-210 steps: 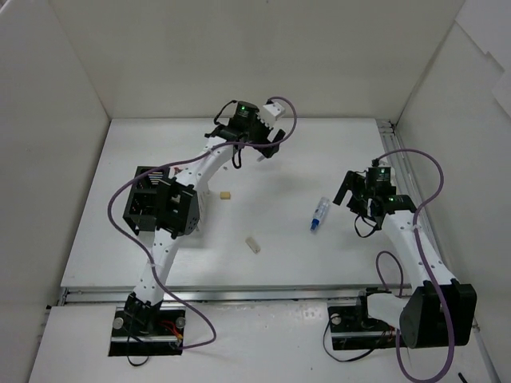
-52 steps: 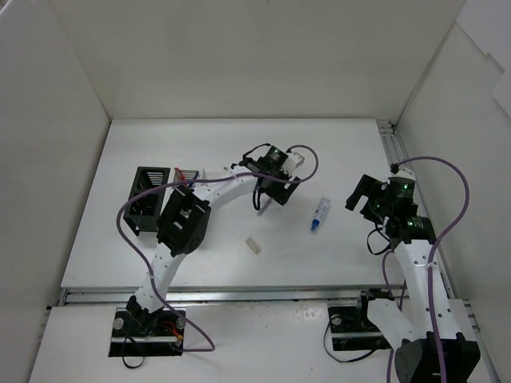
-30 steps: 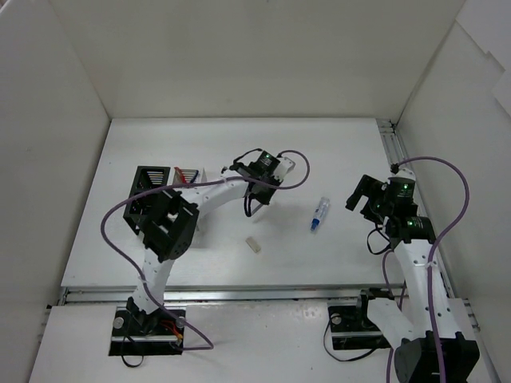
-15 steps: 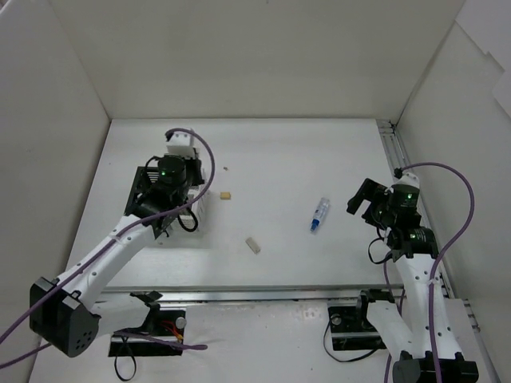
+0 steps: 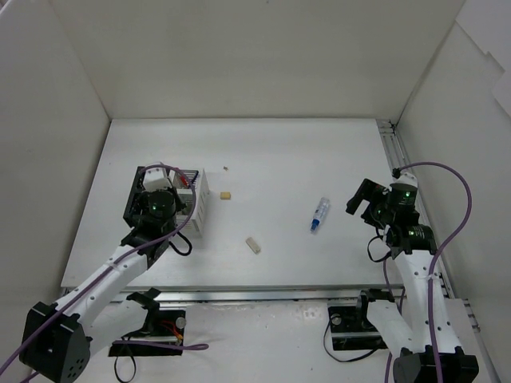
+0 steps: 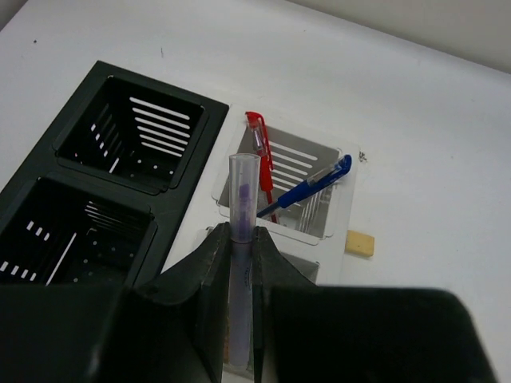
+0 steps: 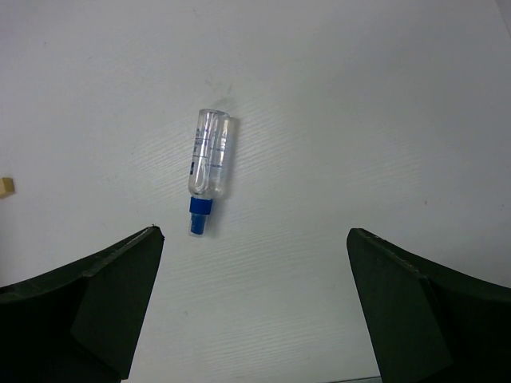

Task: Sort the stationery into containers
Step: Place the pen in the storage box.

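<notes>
Left gripper [image 6: 240, 243]: closed on a grey pen [image 6: 242, 203], which was pinched between both fingers [image 6: 209, 259] at the lower middle of the left wrist view.
Grey pen: stood upright in the grip with its top end clear above the fingers. Its lower end showed in the gap between them. It hung over the near part of the white organiser [image 6: 342, 219].
White organiser: sat at the centre left of the overhead view, touching the right side of the black organiser [image 6: 209, 128].
Red pen [image 6: 261, 155]: leaned in the far compartment of the white organiser, clip end up, near the upper middle of the left wrist view.
Blue pen [image 6: 310, 185]: was in the same compartment, slanting up to the right, with its lower part crossing the red pen.
Black organiser: filled the left half of the left wrist view. Two slotted square compartments showed, and no stationery could be made out in them.
First eraser [image 5: 227, 195]: lay on the table [image 5: 319, 152] just right of the white organiser.
Second eraser [image 5: 253, 245]: lay lower in the overhead view, near the middle, well apart from both organisers.
Clear tube [image 7: 210, 155]: lay flat on the table right of centre in the overhead view. In the right wrist view its blue cap [image 7: 197, 218] pointed down the frame.
Right gripper [image 7: 251, 235]: wide open and holding nothing. Its two fingers sat in the lower corners of the right wrist view, with the clear tube above the gap and touching neither finger.
</notes>
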You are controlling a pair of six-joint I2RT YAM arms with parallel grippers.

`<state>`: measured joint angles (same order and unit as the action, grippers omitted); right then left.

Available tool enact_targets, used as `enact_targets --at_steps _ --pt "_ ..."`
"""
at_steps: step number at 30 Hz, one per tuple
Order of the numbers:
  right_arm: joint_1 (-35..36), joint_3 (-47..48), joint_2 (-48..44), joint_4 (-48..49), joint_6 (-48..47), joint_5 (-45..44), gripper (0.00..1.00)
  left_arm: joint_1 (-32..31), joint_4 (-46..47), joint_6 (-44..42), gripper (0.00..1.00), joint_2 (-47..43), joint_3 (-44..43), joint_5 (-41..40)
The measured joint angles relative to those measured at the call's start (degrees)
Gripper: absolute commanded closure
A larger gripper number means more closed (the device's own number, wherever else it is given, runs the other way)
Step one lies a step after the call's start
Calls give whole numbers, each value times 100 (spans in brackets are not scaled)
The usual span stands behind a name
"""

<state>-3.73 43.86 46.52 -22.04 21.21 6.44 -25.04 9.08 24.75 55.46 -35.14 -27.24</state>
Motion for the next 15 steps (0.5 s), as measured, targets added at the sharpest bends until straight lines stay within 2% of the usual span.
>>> enact_targets --at_steps 8,11,12,14,15 --pt "0 0 2 9 0 2 2 4 474 125 100 352 260 -94" --pt "0 -2 2 28 0 2 2 2 448 173 78 378 260 -92" --pt "0 -4 2 39 0 2 2 4 424 210 67 361 260 -85" --pt "0 -4 2 42 0 4 2 4 317 299 60 275 260 -63" --pt "0 -4 2 42 0 7 2 4 256 337 48 197 260 -42"
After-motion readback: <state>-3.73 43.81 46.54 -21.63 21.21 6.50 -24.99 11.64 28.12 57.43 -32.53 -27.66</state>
